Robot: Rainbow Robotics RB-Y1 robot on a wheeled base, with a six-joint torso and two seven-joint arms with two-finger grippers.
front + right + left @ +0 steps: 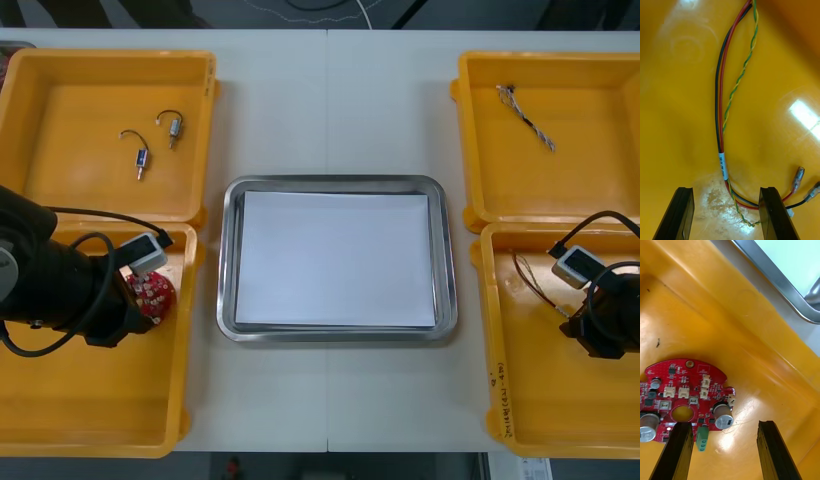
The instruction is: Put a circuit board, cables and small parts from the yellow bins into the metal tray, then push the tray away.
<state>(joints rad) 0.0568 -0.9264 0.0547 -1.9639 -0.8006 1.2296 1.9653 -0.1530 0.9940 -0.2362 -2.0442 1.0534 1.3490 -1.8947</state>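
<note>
Starting out, we hold both grippers open and empty, the left gripper over the red circuit board in the table's near-left yellow bin, the right gripper over cables in the near-right bin, the metal tray bare.

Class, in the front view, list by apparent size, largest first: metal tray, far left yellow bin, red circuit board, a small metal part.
Metal tray and far left yellow bin: alike, unranked.
Red circuit board, partly under the left arm.
Small metal part.
</note>
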